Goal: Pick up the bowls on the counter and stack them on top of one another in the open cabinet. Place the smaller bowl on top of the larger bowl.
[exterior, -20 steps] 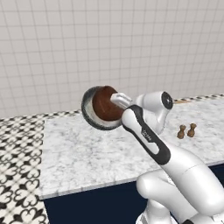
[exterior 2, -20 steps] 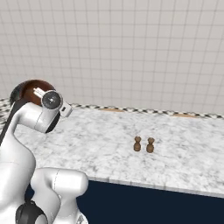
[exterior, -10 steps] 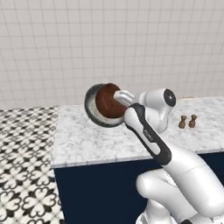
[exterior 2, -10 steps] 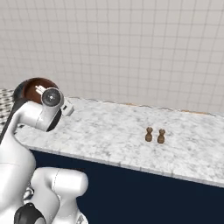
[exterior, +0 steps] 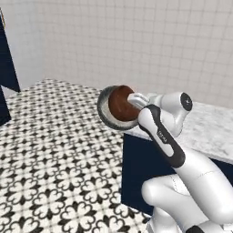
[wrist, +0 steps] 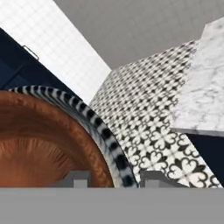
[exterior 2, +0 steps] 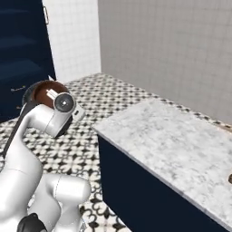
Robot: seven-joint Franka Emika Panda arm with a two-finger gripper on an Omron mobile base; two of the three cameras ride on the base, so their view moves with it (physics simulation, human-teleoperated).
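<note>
1. The end effector (wrist: 109, 179) is partly closed, its jaws pinching the rims of both nested bowls, held in the air over the patterned floor (exterior: 54, 159).
2. The smaller bowl (exterior: 122, 103) sits inside the larger bowl (exterior: 105, 109), clear of the worktop (exterior 2: 181, 149).
3. Both look rigid, glossy and likely slippery; a rim hold seems best.
4. The open cabinet (exterior 2: 20, 54) stands ahead.

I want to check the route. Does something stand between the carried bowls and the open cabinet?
Nothing visible does. The gripper holds the larger bowl with the smaller bowl nested inside, over patterned floor. Just bare floor lies between them and the open cabinet.
</note>
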